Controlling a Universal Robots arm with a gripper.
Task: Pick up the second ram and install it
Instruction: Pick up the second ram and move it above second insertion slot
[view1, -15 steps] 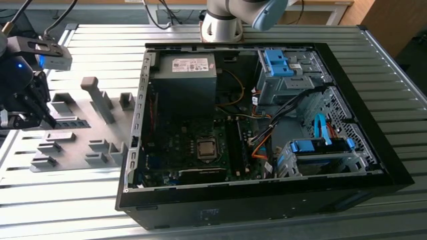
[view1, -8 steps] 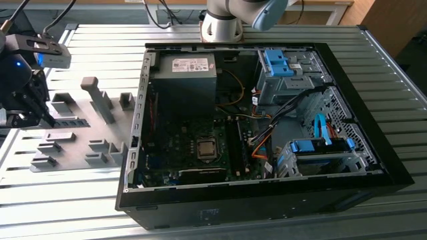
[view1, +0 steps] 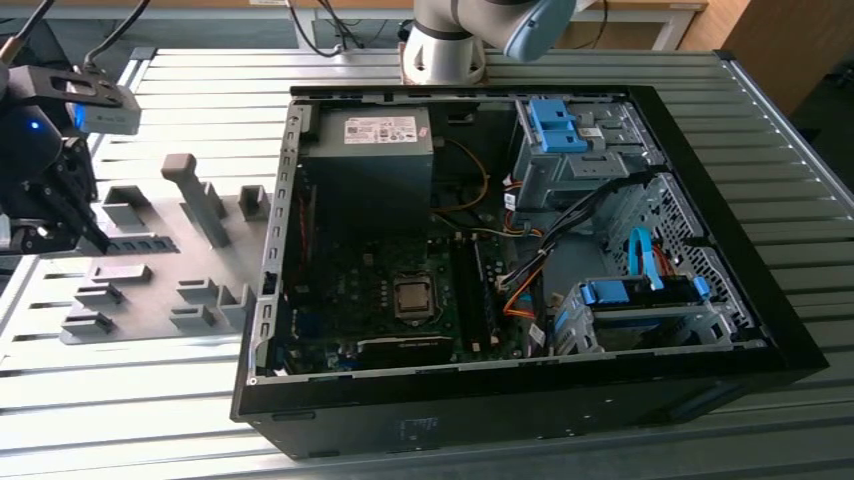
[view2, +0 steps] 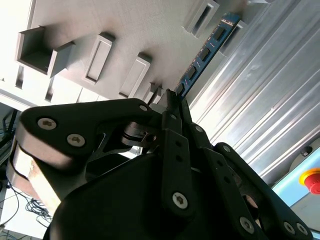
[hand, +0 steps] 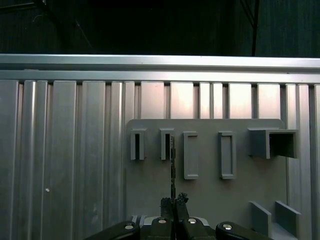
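My gripper (view1: 83, 236) hangs over the grey holder plate (view1: 147, 290) at the exterior view's left. Its fingers are shut on one end of the second ram (view2: 205, 52), a thin blue stick with dark chips. In the second wrist view the stick reaches away from my gripper (view2: 172, 97) toward a raised slot on the plate. The first wrist view shows the second ram (hand: 172, 165) edge-on, running from my gripper (hand: 173, 201) to beside a slot holder (hand: 166, 145). I cannot tell whether its far end still touches the plate.
The open black computer case (view1: 747, 330) lies at the exterior view's right, with the motherboard (view1: 387, 300) and its long dark memory slots (view1: 470, 290) exposed. Blue drive-bay clips (view1: 554, 125) and cables sit inside. The ribbed metal table (view1: 120, 410) surrounds both.
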